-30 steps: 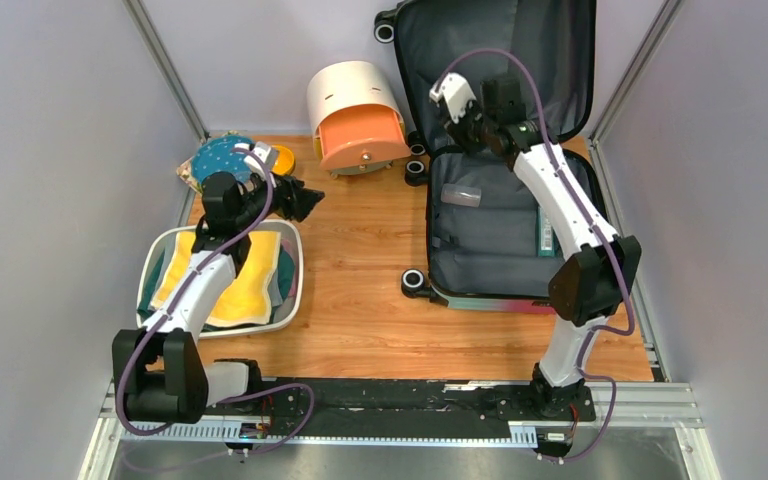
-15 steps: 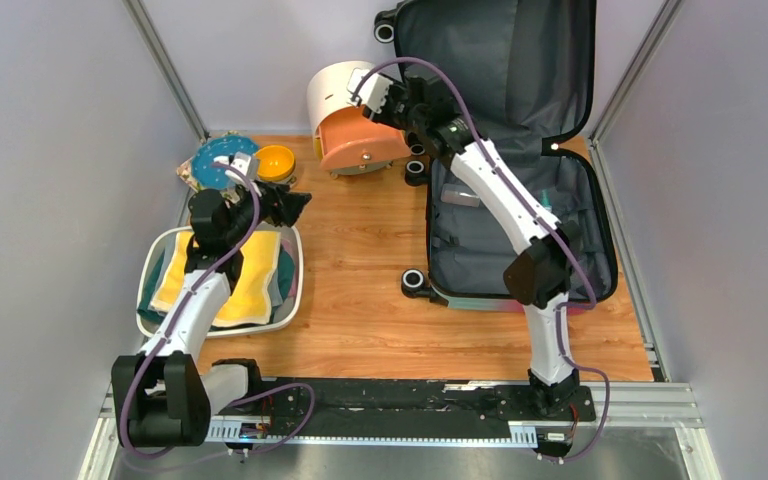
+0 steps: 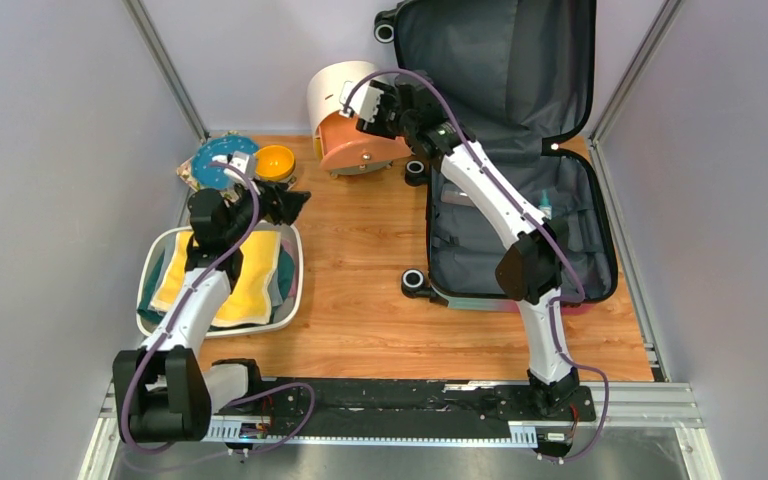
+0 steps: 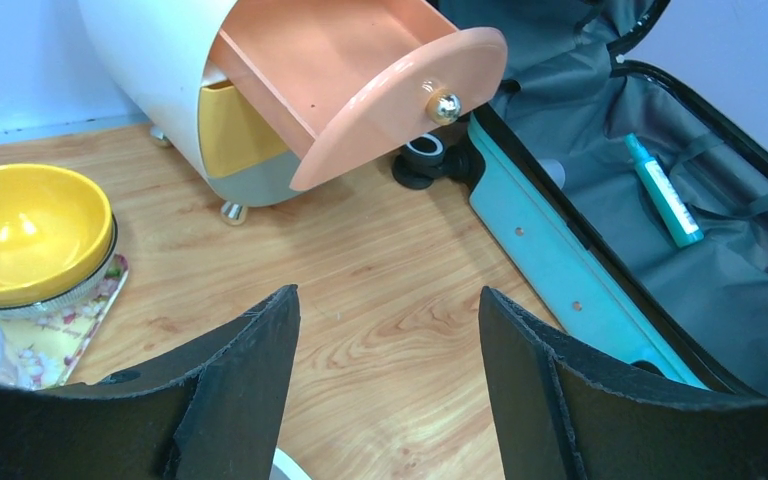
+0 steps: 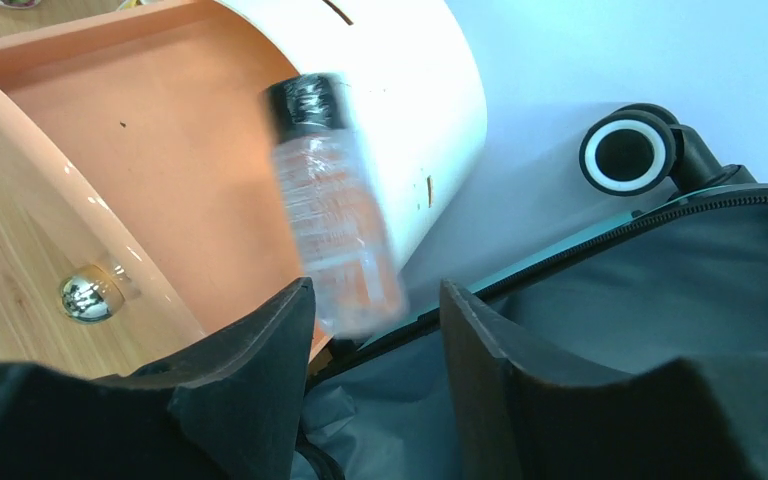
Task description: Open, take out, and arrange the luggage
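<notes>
The luggage (image 3: 480,250) lies open at the back right, its lid (image 3: 520,50) leaning on the wall and dark grey lining showing; a teal tube (image 4: 663,190) lies inside. My right gripper (image 5: 375,300) is open above the cream cabinet's pulled-out orange drawer (image 5: 160,150). Just beyond its fingertips a clear bottle with a black cap (image 5: 335,230) shows blurred over the drawer, free of the fingers. In the top view that right gripper (image 3: 365,112) hangs at the drawer cabinet (image 3: 345,90). My left gripper (image 4: 388,305) is open and holds nothing, over the wood near the basin.
A white basin (image 3: 295,270) with yellow and green cloth sits at the left under the left arm. A yellow bowl (image 3: 275,160) and a blue patterned dish (image 3: 215,160) stand behind it. A black suitcase wheel (image 5: 628,152) juts out beside the cabinet. Walls close in both sides.
The right arm swung left from over the suitcase to the orange drawer, and the clear bottle has left its fingers. The left gripper drifted slightly left.
</notes>
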{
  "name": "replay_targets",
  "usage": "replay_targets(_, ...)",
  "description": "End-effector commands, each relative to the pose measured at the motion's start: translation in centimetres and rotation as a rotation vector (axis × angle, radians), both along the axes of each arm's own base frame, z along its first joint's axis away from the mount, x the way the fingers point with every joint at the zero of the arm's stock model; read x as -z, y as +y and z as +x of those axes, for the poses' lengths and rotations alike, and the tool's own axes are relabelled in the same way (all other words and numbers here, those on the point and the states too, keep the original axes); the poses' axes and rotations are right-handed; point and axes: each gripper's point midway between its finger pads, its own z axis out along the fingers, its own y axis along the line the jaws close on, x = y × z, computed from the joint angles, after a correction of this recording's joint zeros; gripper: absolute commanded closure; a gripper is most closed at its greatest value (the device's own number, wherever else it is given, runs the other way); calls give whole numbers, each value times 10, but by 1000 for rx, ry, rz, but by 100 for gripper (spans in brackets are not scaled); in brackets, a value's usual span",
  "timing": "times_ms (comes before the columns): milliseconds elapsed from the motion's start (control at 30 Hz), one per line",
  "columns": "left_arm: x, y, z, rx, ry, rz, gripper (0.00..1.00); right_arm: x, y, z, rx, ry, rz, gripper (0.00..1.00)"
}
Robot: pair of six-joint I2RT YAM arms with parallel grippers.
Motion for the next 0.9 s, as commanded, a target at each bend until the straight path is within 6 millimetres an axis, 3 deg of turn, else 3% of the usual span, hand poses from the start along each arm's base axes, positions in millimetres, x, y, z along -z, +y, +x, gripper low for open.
replay_targets(0, -28, -1, 14, 16, -64, -10, 26, -27, 3, 4, 9, -78, 43, 44)
replay_targets(167, -27, -10, 20, 65, -60, -15, 27, -45, 1, 4, 36, -96, 88, 41)
replay_targets(267, -26, -17, 29, 72, -76, 6, 32, -72, -9, -4, 62, -116, 143, 38)
replay_targets(300, -28, -31, 30, 102, -89, 13, 34, -89, -16, -11, 72, -135, 164, 36)
replay_targets(367, -20, -43, 39, 104, -87, 35, 43, -95, -25, -16, 91, -131, 192, 33)
replay_targets(400, -22, -47, 43, 109, -98, 40, 47, -111, -43, -19, 149, -142, 226, 30)
replay_targets(467, -13, -60, 53, 109, -100, 63, 53, -108, -56, -24, 186, -114, 240, 29)
replay_targets(500, -16, -64, 59, 109, -115, 71, 54, -122, -72, -31, 221, -115, 281, 26)
replay_targets(567, -7, -76, 69, 111, -112, 81, 58, -111, -88, -36, 263, -65, 287, 22)
replay_targets(600, -13, -81, 75, 109, -123, 73, 59, -121, -104, -44, 294, -67, 314, 20)
replay_targets(633, -4, -86, 83, 105, -103, 67, 60, -118, -111, -48, 319, -37, 341, 18)
replay_targets(667, -13, -93, 91, 91, -122, 59, 60, -105, -119, -50, 343, -1, 338, 16)
replay_targets(700, -12, -98, 95, 94, -122, 54, 59, -114, -134, -60, 362, -6, 361, 15)
replay_targets(767, -8, -105, 110, 62, -120, 51, 55, -107, -146, -70, 388, 34, 379, 14)
replay_targets(867, -19, -115, 131, 13, -159, 31, 53, -92, -168, -86, 427, 90, 393, 14)
